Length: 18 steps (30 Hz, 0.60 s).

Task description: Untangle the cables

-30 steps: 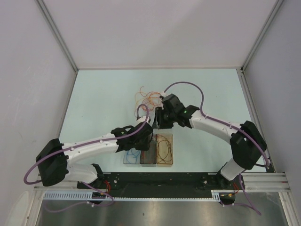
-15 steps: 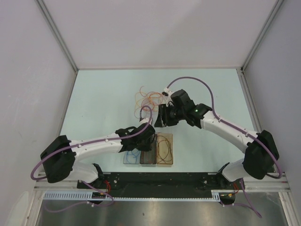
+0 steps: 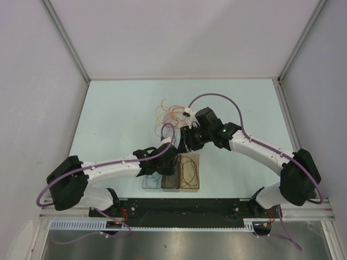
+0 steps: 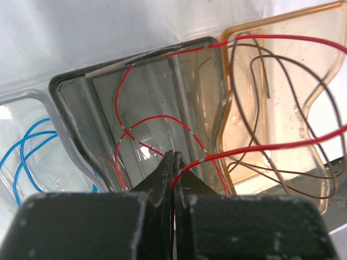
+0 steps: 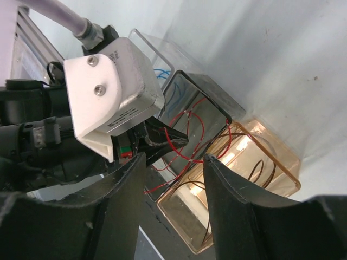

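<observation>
We see the left gripper (image 4: 173, 162) pinched fully together over the dark tray (image 4: 103, 86). The red cable (image 4: 145, 120) runs straight into the seam between its jaws, so we log a grip on that wire. From there the red cable loops around inside the dark tray and crosses the shared wall into the amber tray (image 4: 287, 21) on the right, with one strand passing over the far rims of both. The brown cable (image 4: 246, 116) lies coiled in the amber tray, and the blue cable (image 4: 24, 142) sits in the clear tray (image 4: 49, 179) on the left (three trays side by side, touching). The right gripper (image 5: 173, 160) hangs just above the trays, close to the left one. Its fingers (image 5: 122, 211) are apart with nothing between them that we can make out; only trays and wires show through the gap. In the top view the trays stand near the front edge of the table (image 3: 119, 119), between the two arm bases. A loose tangle of cables (image 3: 171, 112), orange and reddish plus thinner strands we cannot sort by colour, lies farther back, apart from the trays.
</observation>
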Tool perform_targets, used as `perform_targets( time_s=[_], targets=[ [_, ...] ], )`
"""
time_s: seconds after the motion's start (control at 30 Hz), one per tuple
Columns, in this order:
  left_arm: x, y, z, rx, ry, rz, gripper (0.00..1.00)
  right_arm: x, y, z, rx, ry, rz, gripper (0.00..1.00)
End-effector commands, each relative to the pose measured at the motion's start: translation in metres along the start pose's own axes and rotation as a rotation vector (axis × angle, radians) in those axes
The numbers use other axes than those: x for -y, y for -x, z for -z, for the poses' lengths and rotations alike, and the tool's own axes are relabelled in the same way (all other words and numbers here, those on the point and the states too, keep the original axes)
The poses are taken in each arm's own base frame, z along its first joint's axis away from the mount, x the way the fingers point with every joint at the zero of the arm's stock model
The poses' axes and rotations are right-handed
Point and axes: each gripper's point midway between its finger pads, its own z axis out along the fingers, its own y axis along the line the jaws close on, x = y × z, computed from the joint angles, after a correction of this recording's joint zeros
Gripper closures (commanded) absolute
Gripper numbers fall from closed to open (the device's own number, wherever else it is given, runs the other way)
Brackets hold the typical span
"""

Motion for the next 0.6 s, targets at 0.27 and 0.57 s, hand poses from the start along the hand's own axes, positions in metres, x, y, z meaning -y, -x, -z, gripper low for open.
perform_targets(
  time_s=[0.27,0.57],
  targets=[
    [-0.001,0.004,-0.001,0.023,-0.033,0.007,1.0,-0.001,-0.02,-0.031,-0.06,-0.032,0.025,0.5],
    [-0.005,0.002,0.0,0.024,-0.039,0.02,1.0,0.001,-0.023,-0.041,-0.071,-0.035,0.016,0.72]
  ],
)
